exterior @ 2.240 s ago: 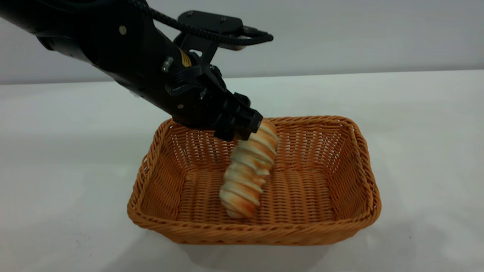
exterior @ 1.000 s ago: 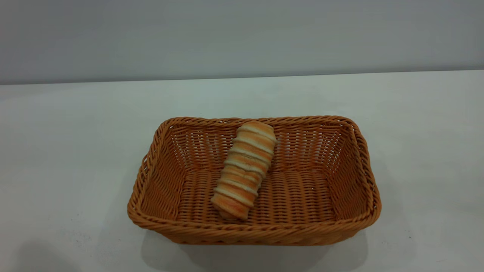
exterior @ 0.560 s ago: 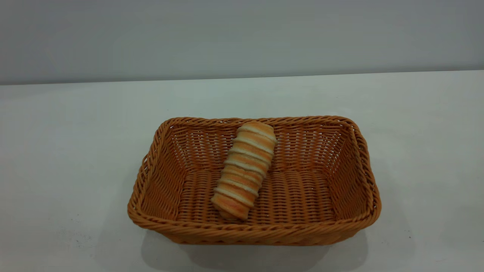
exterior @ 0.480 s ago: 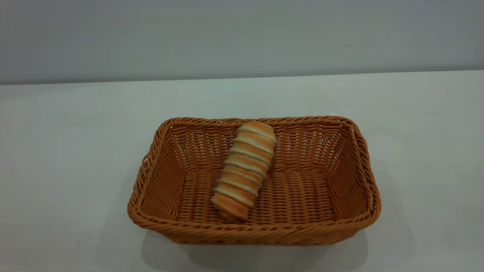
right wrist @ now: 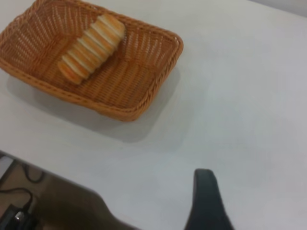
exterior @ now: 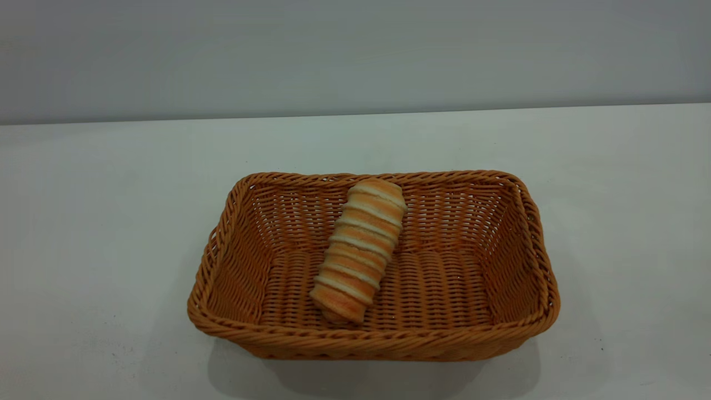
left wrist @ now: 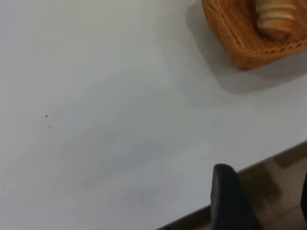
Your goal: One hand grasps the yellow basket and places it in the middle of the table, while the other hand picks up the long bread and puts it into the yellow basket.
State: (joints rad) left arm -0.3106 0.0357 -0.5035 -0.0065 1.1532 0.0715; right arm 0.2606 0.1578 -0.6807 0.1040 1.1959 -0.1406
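The yellow basket (exterior: 373, 339) stands in the middle of the white table (exterior: 100, 222). The long bread (exterior: 360, 250) lies inside it, slanting, with its far end leaning on the back wall. Neither arm shows in the exterior view. In the left wrist view my left gripper (left wrist: 265, 182) hangs open and empty over the table's edge, far from the basket (left wrist: 240, 43) and the bread (left wrist: 274, 17). In the right wrist view my right gripper (right wrist: 207, 201) is above bare table, well away from the basket (right wrist: 144, 96) and the bread (right wrist: 91, 48).
The table's edge shows in both wrist views, with brown floor (left wrist: 268, 177) beyond it. A black cable (right wrist: 19, 211) lies on the floor below the table's edge. A plain grey wall (exterior: 355, 50) stands behind the table.
The left arm, which held the bread in the basket 2.2 s ago, has let go and left the exterior view. The bread has settled onto the basket floor. Nothing on the table has moved in the last second.
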